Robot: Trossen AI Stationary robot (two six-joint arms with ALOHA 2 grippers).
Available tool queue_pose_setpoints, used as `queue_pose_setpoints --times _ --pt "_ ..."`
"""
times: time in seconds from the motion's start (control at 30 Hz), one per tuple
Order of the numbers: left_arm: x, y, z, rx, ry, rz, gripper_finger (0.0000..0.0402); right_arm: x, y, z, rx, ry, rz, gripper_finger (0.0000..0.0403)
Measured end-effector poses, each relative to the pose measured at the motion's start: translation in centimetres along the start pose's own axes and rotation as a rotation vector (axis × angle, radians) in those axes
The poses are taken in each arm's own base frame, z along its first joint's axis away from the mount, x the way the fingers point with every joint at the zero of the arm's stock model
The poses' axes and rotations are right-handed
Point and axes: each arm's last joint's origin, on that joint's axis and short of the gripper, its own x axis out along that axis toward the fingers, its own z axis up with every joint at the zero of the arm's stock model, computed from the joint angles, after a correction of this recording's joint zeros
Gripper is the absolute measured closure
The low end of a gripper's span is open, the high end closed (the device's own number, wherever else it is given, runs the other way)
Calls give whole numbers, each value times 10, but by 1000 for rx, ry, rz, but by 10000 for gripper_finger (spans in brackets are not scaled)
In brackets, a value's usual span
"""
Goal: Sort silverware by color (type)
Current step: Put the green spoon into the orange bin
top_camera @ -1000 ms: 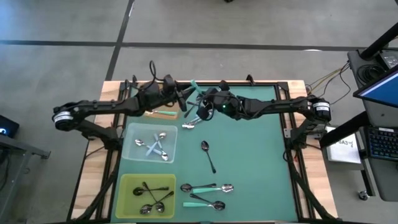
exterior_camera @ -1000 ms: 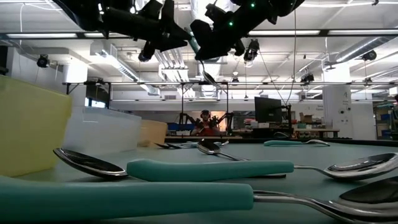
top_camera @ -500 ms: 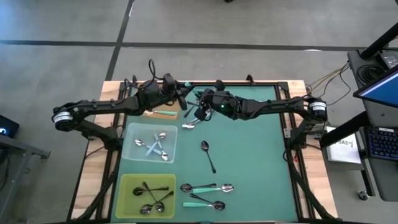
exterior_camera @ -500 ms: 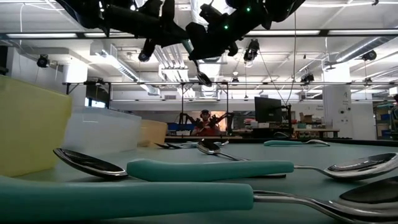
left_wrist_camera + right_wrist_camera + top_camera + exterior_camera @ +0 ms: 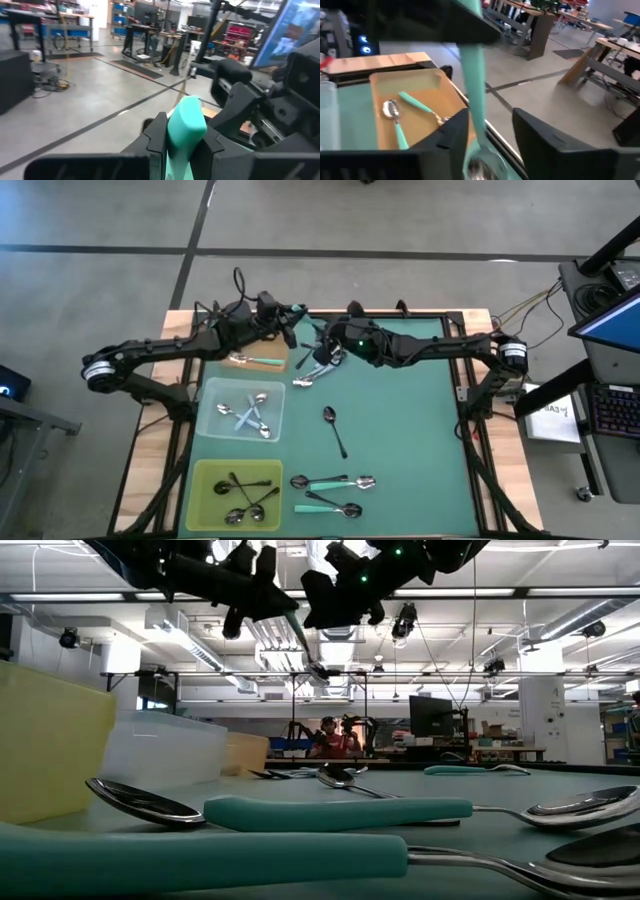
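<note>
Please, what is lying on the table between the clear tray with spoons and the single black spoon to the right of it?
Nothing: in the high view only bare green mat separates the clear tray from the black spoon.

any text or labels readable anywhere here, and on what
No text can be read in any view.
White sheet beside the table's right edge: dark print, too small to read.
Spoons, clear tray, yellow tray and wooden tray: no marks visible.
Left gripper and right gripper: no lettering visible.
</note>
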Motion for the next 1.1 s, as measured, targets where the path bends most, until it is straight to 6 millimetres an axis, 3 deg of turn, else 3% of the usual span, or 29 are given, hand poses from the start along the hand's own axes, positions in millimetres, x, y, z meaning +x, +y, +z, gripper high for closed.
queue_pose_setpoints --times 0.2,0.43,0.7,1.1 --pt "-8 32 -2 33 124 126 372 1 -8 -4 -49 89 -9 210" --pt "-37 66 -8 108 377 330 372 3 -24 -17 -64 297 -39 215" --pt "-63 78 -9 350 565 630 372 8 -44 -28 -43 385 -90 234" --pt "-56 87 -47 394 873 666 363 14 -62 -31 -21 397 -136 241"
